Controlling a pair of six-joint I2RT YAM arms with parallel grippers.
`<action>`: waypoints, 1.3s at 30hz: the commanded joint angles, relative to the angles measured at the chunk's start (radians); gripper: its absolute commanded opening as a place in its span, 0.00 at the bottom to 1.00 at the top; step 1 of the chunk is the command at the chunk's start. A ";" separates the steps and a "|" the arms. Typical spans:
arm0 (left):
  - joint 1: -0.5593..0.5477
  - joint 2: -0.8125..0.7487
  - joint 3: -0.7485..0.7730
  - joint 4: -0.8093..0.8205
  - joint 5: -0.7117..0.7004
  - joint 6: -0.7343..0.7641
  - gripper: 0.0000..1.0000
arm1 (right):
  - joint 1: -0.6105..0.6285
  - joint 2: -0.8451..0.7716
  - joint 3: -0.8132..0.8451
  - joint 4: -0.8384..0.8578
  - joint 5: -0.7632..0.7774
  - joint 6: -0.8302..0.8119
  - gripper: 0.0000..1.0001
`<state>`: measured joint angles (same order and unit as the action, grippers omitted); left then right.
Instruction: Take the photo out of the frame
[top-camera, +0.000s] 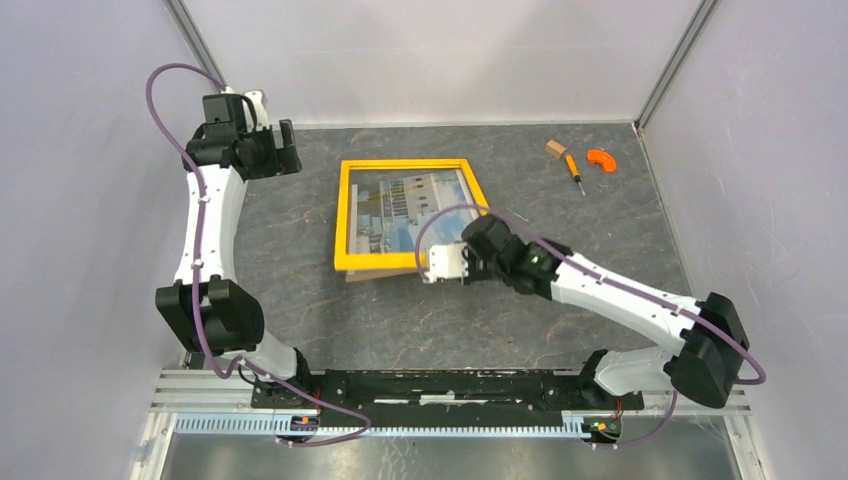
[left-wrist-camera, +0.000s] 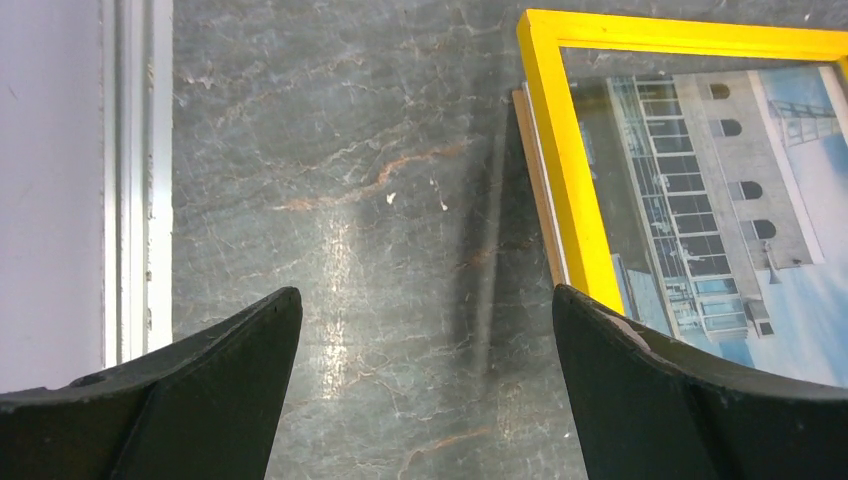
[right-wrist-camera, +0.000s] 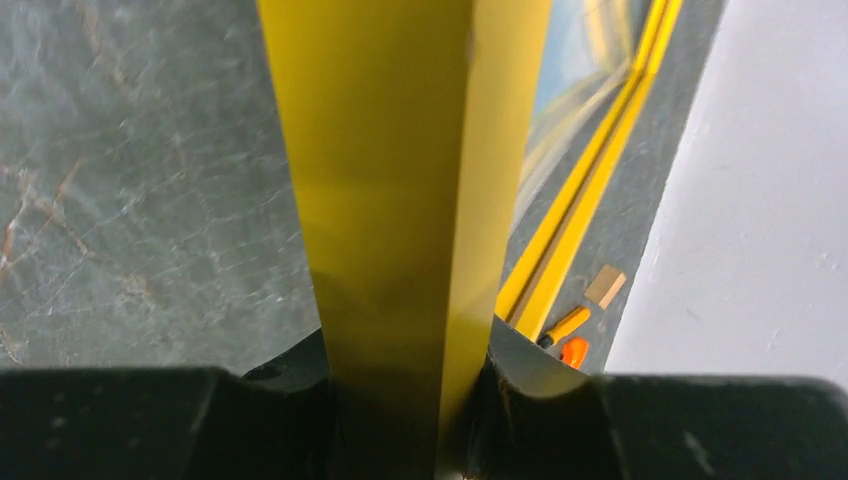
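The frame (top-camera: 345, 215), with its yellow border, is tilted up over the middle of the table, its near side raised, and the photo (top-camera: 410, 210) of a white building shows inside it. A brown board edge (top-camera: 378, 274) sticks out under its near side. My right gripper (top-camera: 428, 268) is shut on the frame's near right corner. In the right wrist view the yellow bar (right-wrist-camera: 380, 200) runs between the closed jaws of the right gripper (right-wrist-camera: 400, 350). My left gripper (top-camera: 290, 150) is open and empty at the far left, clear of the frame. In its wrist view the left gripper (left-wrist-camera: 425, 295) is over bare table, with the frame (left-wrist-camera: 560, 150) and photo (left-wrist-camera: 720, 200) to the right.
An orange-handled screwdriver (top-camera: 573, 168), a small wooden block (top-camera: 554, 148) and an orange curved piece (top-camera: 601, 160) lie at the far right. Grey walls close in the table on the left, back and right. A metal rail (left-wrist-camera: 135, 180) runs along the left wall.
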<state>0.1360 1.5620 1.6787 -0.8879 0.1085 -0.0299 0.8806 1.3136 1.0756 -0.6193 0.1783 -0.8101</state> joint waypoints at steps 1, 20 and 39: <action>0.000 -0.053 -0.046 0.031 0.026 0.005 1.00 | 0.063 -0.050 -0.174 0.116 0.195 0.136 0.00; -0.001 -0.099 -0.281 0.087 0.164 0.106 1.00 | 0.220 -0.027 -0.685 0.686 0.310 0.097 0.00; -0.024 0.001 -0.274 0.049 0.251 0.261 1.00 | 0.215 -0.080 -0.821 0.816 0.141 -0.255 0.60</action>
<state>0.1291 1.5166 1.3518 -0.8356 0.3168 0.1249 1.0924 1.2381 0.2584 0.2008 0.4644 -0.9974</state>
